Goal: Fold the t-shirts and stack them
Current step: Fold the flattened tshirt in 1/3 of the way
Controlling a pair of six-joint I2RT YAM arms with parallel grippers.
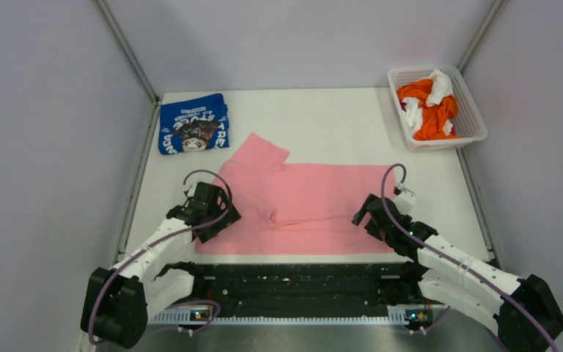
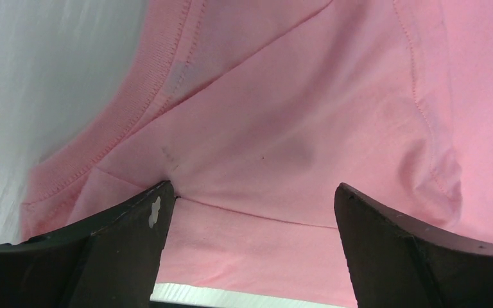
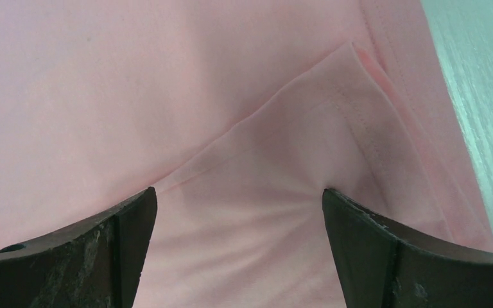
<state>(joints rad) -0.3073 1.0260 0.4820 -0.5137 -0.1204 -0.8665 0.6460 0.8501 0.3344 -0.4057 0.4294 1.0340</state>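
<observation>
A light pink t-shirt (image 1: 308, 202) lies partly folded across the middle of the white table, one sleeve (image 1: 260, 152) sticking out towards the back left. A folded royal blue t-shirt (image 1: 193, 122) with white lettering lies at the back left. My left gripper (image 1: 223, 214) stands open over the pink shirt's left part, near the collar (image 2: 122, 106); its fingertips (image 2: 157, 205) press down on the cloth and nothing lies gripped between them. My right gripper (image 1: 363, 216) is open too, tips on the shirt's right part beside the hem (image 3: 417, 96), where the cloth (image 3: 244, 212) puckers slightly.
A white plastic lattice basket (image 1: 472, 110) with orange and white cloth stands at the back right. Grey walls close the table on the left, back and right. A black rail (image 1: 293, 282) runs along the near edge between the arm bases.
</observation>
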